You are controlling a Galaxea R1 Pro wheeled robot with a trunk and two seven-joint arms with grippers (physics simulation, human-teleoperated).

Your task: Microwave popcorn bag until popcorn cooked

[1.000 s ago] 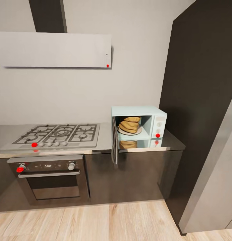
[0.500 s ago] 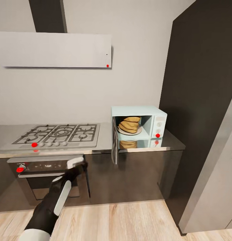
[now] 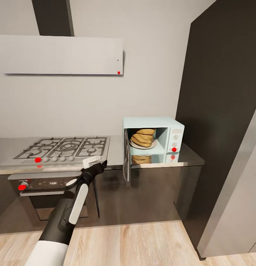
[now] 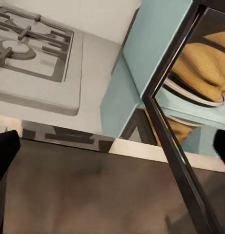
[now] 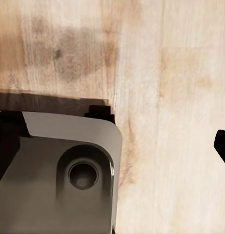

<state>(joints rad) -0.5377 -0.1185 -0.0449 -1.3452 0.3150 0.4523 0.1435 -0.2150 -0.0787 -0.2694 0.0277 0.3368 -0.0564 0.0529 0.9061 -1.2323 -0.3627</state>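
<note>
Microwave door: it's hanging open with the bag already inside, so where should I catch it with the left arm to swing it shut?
Take the door at its free outer edge, the one nearest the robot, coming from its outer face on the stove side. It stands edge-on, swung out over the counter front, and its hinge seems to sit at the microwave's left corner. The left end effector hovers beside that face, so a push probably beats a pinch.

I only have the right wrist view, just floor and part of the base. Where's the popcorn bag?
Observer: The bag sits on a plate inside the microwave.
Operator: Is the door shut?
Observer: No, the door stands wide open.
Operator: Where's the left gripper?
Observer: The left gripper is at the countertop edge, between the hob and the door, fingers spread.
</note>
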